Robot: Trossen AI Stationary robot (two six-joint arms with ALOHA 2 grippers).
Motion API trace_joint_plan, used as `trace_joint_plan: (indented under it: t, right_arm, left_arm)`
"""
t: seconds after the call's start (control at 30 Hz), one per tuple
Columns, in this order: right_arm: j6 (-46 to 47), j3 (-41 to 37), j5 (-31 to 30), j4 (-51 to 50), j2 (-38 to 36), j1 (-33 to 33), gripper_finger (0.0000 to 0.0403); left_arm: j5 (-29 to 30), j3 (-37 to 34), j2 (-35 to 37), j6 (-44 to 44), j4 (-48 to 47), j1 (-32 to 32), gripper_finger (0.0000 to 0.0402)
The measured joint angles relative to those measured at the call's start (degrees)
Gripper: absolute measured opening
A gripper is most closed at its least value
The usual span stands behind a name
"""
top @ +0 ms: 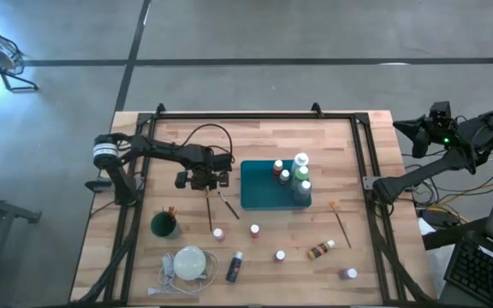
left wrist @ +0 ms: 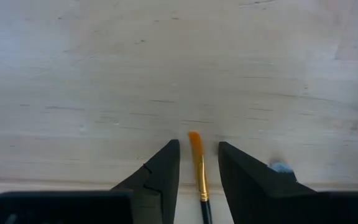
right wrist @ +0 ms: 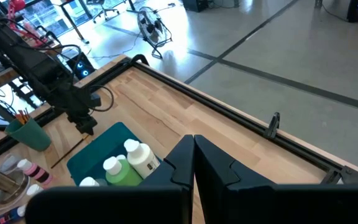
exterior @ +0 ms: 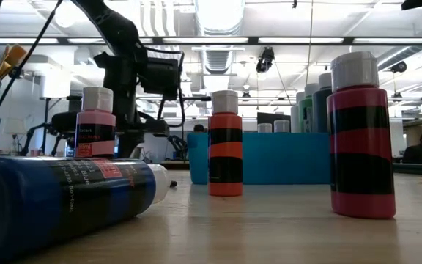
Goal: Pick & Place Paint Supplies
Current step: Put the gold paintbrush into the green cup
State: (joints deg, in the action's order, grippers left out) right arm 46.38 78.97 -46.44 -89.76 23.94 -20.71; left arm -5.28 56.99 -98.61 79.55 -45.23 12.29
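The left tool (top: pixel 205 181) is held low over the wooden surface (top: pixel 255 137), just left of the teal tray (top: pixel 259 198). In the left wrist view a thin brush (left wrist: pixel 197 165) with an orange tip and dark handle is seen lying on the surface between the two dark fingers (left wrist: pixel 163 177); the fingers are set narrowly on either side of it, and a small gap is left on each side, so no grip is shown.

The right tool (right wrist: pixel 193 163) is kept off the surface's right edge, raised, with its fingers pressed together and nothing between them.

In the tray several bottles (top: pixel 300 177) are stood upright, green and white among them. More bottles are spread over the near part of the surface: a pink one (top: pixel 218 233), a red one (top: pixel 254 230), a blue one (top: pixel 234 266) lying on its side, a brown one (top: pixel 320 250) also lying down, and one (top: pixel 348 274) near the right corner. A second brush (top: pixel 341 221) is laid right of the tray. A green cup (top: pixel 164 225) holding brushes is stood beside a white disc (top: pixel 190 263) with a cord.
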Motion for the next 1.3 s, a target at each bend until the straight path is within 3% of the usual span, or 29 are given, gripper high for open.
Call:
trace_joint_plan:
  t: [0.73, 1.3]
  right_arm:
    - [0.0, 0.0, 0.0, 0.0, 0.0, 0.0, 0.0008]
    - [0.0, 0.0, 0.0, 0.0, 0.0, 0.0, 0.0008]
  left_arm:
    - [0.2, -0.1, -0.1, 0.2, 0.3, 0.0, 0.0007]
    - [0.2, -0.2, 0.1, 0.7, 0.5, 0.0, 0.0002]
